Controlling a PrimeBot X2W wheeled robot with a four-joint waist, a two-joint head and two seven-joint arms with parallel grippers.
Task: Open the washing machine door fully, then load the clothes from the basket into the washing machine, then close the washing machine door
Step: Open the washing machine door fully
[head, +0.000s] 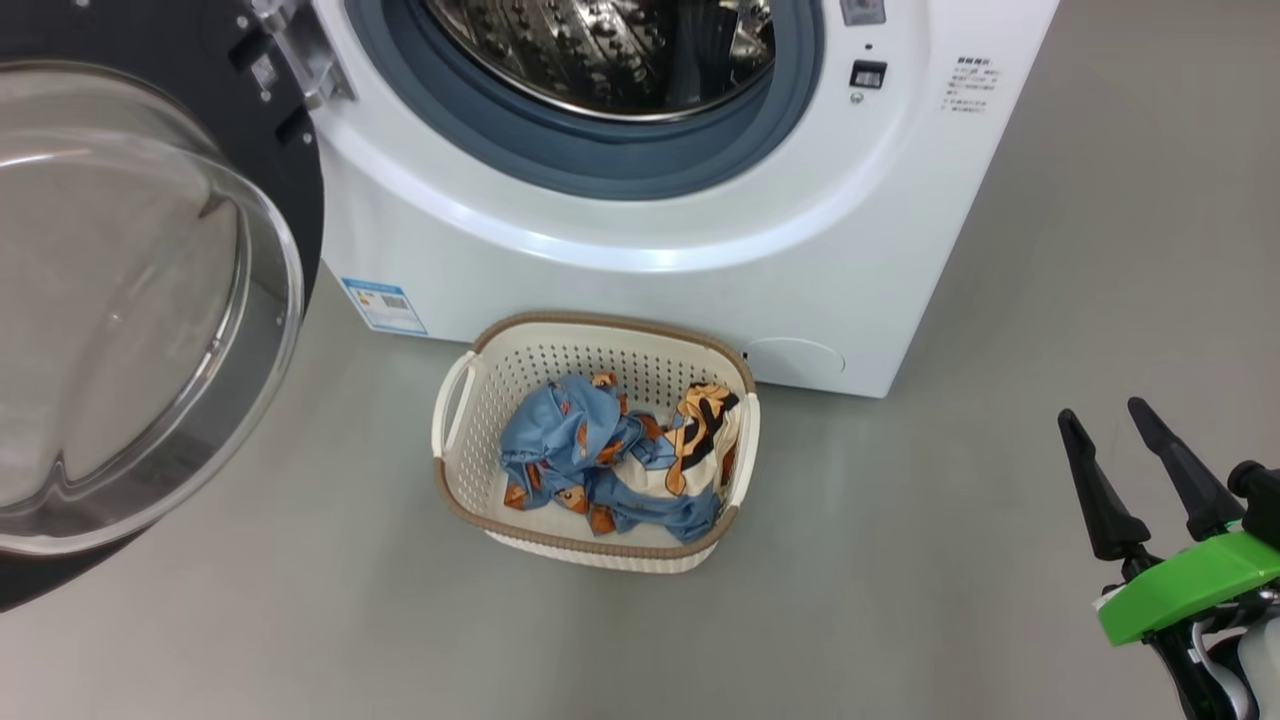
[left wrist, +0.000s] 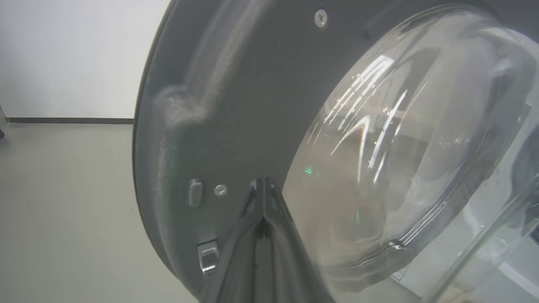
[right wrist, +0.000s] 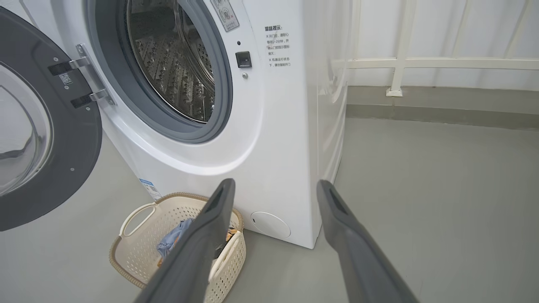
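Observation:
The washing machine (head: 700, 290) stands with its steel drum (head: 620, 50) exposed. The washing machine door (head: 295, 170) is swung out to the left, its clear glass bowl (head: 130, 320) bulging toward me. In front of the machine, on the floor, sits the cream basket (head: 600, 328) holding the blue and cream clothes (head: 600, 450). My right gripper (head: 1101, 409) hovers open and empty at the lower right, well apart from the basket. In the left wrist view my left gripper (left wrist: 262, 182) is shut, its tips close against the door's dark inner face (left wrist: 219, 105) beside the glass.
A blue label sticker (head: 385, 305) marks the machine's lower left front. Grey floor (right wrist: 442, 189) spreads to the right of the machine, ending at a wall with a white railing (right wrist: 400, 63). The open door overhangs the floor left of the basket (right wrist: 177, 196).

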